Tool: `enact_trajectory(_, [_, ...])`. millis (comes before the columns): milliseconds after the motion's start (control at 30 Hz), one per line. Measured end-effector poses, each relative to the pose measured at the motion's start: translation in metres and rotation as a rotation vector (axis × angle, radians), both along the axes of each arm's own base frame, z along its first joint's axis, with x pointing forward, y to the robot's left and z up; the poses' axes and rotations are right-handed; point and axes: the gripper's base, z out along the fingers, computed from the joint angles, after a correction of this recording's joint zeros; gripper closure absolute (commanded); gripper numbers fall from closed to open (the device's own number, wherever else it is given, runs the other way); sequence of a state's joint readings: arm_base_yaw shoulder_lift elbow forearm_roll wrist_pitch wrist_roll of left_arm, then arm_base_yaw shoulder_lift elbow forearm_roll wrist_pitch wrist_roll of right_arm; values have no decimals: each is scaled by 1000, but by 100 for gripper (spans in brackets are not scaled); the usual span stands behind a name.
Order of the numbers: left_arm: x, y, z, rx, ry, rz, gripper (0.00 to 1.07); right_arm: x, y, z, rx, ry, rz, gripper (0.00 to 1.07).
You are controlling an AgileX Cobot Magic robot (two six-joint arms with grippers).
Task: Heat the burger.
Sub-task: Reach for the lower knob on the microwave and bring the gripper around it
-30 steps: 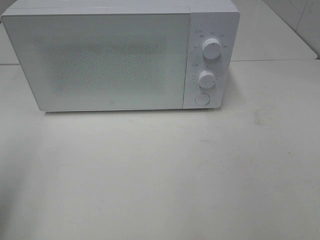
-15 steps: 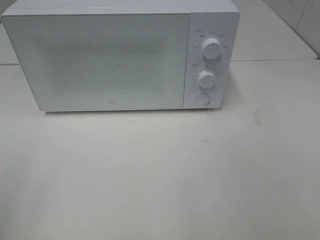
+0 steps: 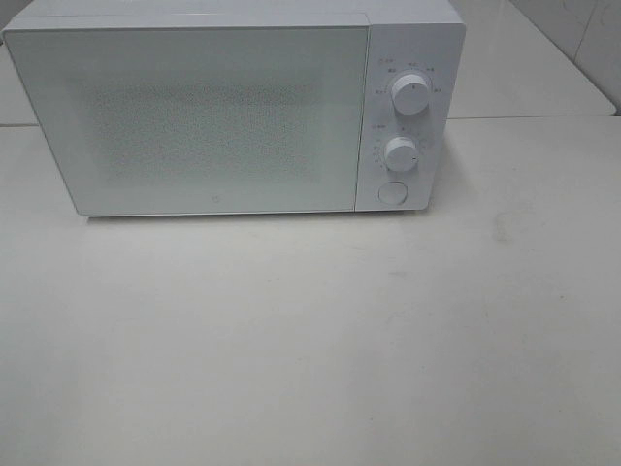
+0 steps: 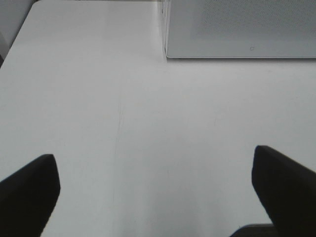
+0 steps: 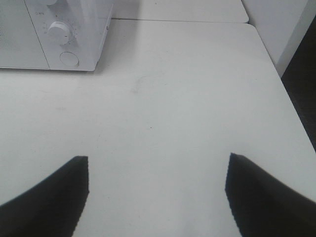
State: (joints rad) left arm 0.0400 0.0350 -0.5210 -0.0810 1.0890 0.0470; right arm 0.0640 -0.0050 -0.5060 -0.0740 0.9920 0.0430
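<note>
The burger is out of view in every frame. A white microwave (image 3: 213, 112) stands at the back of the table with its door shut; its frosted window lets nothing inside show. Neither arm appears in the exterior high view. In the left wrist view my left gripper (image 4: 155, 190) stands open over bare table, with nothing between its black fingers (image 4: 29, 190), and the microwave's lower corner (image 4: 237, 29) lies ahead of it. In the right wrist view my right gripper (image 5: 157, 190) is open and empty too, with the microwave's control panel (image 5: 66, 34) ahead of it.
The microwave's panel carries two white knobs (image 3: 411, 97) (image 3: 400, 153) and a round button (image 3: 391, 191). The white table (image 3: 310, 340) spreads out in front of the microwave. Its right edge (image 5: 291, 108) drops off beside a dark gap, and a wall stands behind.
</note>
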Motion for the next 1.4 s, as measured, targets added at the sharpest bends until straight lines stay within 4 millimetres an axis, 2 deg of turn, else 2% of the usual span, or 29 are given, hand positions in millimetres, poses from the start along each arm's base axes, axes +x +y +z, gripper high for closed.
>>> enact_trajectory(167, [-6,0,0,2,-42,1,9,0,0,0,0,0,0,32])
enact_trajectory(1400, [-6,0,0,3,-42,1,9,0,0,0,0,0,0,32])
